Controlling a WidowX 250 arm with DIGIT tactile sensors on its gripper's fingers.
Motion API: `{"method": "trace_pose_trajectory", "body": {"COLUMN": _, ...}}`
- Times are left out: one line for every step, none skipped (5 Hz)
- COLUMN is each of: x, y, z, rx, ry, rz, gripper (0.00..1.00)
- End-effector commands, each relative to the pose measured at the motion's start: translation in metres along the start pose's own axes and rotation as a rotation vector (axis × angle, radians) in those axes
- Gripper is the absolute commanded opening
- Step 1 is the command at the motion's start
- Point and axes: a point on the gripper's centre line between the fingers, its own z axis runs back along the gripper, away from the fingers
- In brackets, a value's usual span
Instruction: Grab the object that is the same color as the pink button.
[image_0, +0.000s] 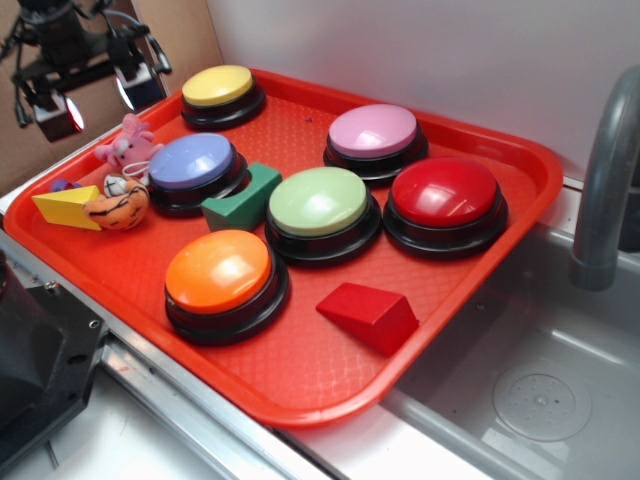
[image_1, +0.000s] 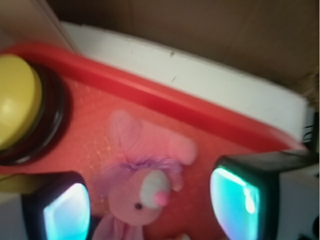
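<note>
Wrist view, bottom edge: my gripper (image_1: 150, 210) is spread wide, two black-rimmed pads with a glossy cyan sheen, one lower left, one lower right (image_1: 235, 202). Neither touches anything. Between them, frame centre-bottom, sits the pink plush toy (image_1: 142, 180): fuzzy, soft, long floppy ears, pale snout patch, small dark eye, purple frill around the neck. It lies on the red tray (image_1: 150, 95), whose plastic floor shows a fine waffle grid and a smooth raised rim. Yellow button (image_1: 17, 107) at left edge: glossy dome, black ring base. White ledge and brown board beyond the rim.

Exterior view, near to far: red wedge block (image_0: 370, 315), matte; orange button (image_0: 220, 272); green button (image_0: 320, 203) and red button (image_0: 445, 193), all glossy domes on black bases. Green block (image_0: 243, 198) with an arched cutout. At left, yellow wedge (image_0: 68, 207) touching an orange-tan round plush face (image_0: 120, 205). Lavender button (image_0: 192, 163) just beside the toy. Pink button (image_0: 373, 132) upper middle, pale glossy top. Grey faucet (image_0: 605, 190) and sink at right.
</note>
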Motion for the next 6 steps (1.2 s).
{"method": "trace_pose_trajectory", "body": {"x": 0.000, "y": -0.001, "z": -0.022, "rx": -0.054, "ry": -0.003, "rz": -0.019, "gripper": 1.00}}
{"method": "trace_pose_trajectory", "body": {"x": -0.005, "y": 0.000, "z": -0.031, "rx": -0.038, "ry": -0.005, "rz": -0.020, "gripper": 1.00}}
{"method": "trace_pose_trajectory", "body": {"x": -0.004, "y": 0.003, "z": -0.037, "rx": -0.031, "ry": 0.002, "rz": -0.002, "gripper": 1.00}}
{"method": "trace_pose_trajectory", "body": {"x": -0.004, "y": 0.004, "z": -0.040, "rx": -0.026, "ry": -0.013, "rz": 0.010, "gripper": 0.06}}
{"method": "trace_pose_trajectory", "body": {"x": -0.006, "y": 0.002, "z": -0.029, "rx": -0.031, "ry": -0.037, "rz": -0.021, "gripper": 0.00}}
{"method": "trace_pose_trajectory", "body": {"x": -0.006, "y": -0.007, "z": 0.006, "rx": -0.056, "ry": -0.033, "rz": -0.188, "gripper": 0.00}}
